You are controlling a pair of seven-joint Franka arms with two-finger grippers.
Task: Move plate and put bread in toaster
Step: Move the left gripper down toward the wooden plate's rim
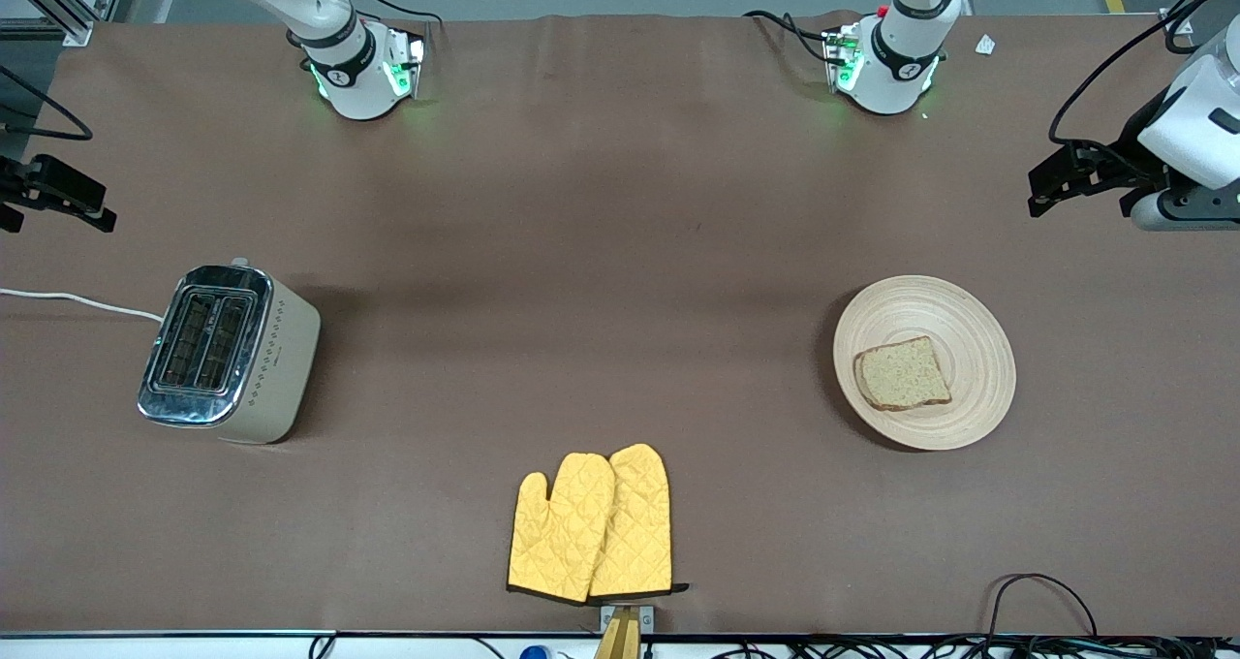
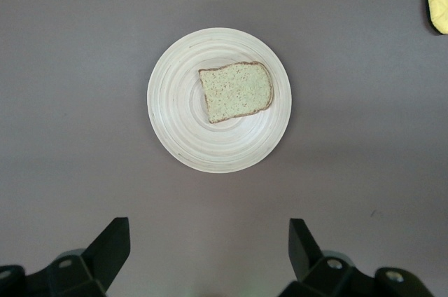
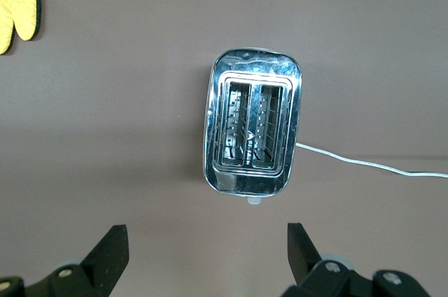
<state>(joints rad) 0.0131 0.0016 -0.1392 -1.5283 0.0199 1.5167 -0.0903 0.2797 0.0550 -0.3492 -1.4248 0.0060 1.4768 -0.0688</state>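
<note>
Nearest lay yellow oven mitts [image 1: 593, 525]. Farther, the bread [image 1: 902, 374] sat on the plate [image 1: 969, 300] toward my left arm's end, the toaster [image 1: 229, 352] toward my right's. My left gripper [image 2: 208, 248] and right gripper [image 3: 207, 255] hovered above them, jaws apart, empty.

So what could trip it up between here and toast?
The bread lies loose and off-centre on the plate, so it might slide off when the plate moves. The toaster has narrow slots, so a tilted slice could catch on the chrome top. Its white cord could snag.
</note>
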